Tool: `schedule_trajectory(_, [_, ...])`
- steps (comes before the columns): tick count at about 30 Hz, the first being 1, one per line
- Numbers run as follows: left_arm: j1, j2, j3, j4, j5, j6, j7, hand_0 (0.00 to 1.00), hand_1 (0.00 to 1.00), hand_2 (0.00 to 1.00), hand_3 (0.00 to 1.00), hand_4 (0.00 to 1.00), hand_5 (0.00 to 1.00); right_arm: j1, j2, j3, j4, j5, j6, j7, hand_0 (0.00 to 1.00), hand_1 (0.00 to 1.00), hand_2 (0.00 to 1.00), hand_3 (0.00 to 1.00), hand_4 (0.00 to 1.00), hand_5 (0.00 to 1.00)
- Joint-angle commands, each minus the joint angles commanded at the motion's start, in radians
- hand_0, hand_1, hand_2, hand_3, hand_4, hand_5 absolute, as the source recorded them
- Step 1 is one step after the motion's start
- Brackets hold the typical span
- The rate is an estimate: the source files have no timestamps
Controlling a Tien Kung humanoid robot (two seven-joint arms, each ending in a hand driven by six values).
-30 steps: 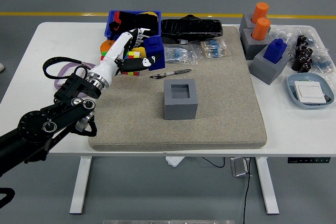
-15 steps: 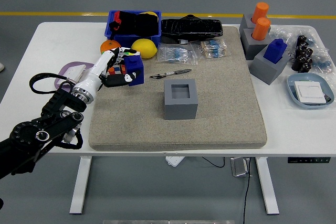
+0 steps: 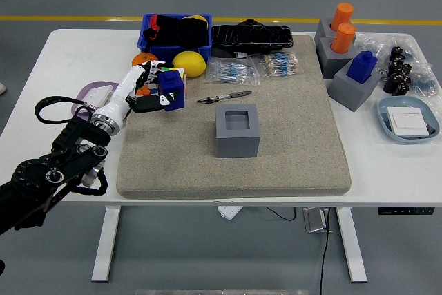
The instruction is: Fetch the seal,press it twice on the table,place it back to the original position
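Observation:
My left hand [image 3: 153, 92] comes in from the lower left, white with black fingers, and is shut on a blue seal [image 3: 173, 90]. The seal is held over the left edge of the tan mat [image 3: 290, 136], close to its surface. An empty grey holder block [image 3: 237, 130] with a square recess stands in the middle of the mat, to the right of the seal. A second blue seal [image 3: 361, 66] sits in a grey holder at the right. My right hand is out of view.
Behind the hand lie a colourful cube [image 3: 170, 72], an orange [image 3: 143, 59], a lemon [image 3: 190, 63] and a blue bin [image 3: 177, 34]. A pen [image 3: 224, 97] lies on the mat. Orange seals [image 3: 342, 25] in grey holders and a blue dish [image 3: 409, 119] stand at the right.
The left hand carried the blue seal from the back left toward the near left, then shifted it slightly down and left over the mat's left edge.

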Motion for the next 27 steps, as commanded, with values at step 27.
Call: schedule_trajectory(27, [0.052, -0.023, 0.052, 0.113, -0.081, 0.002, -0.032, 0.732, 0.542, 0.509, 0.729, 0.703, 0.002, -0.003, 0.006, 0.009, 0.001, -0.002, 0.002, 0.002, 0.864, 0.784, 0.787, 0.756, 0.865, 0.521])
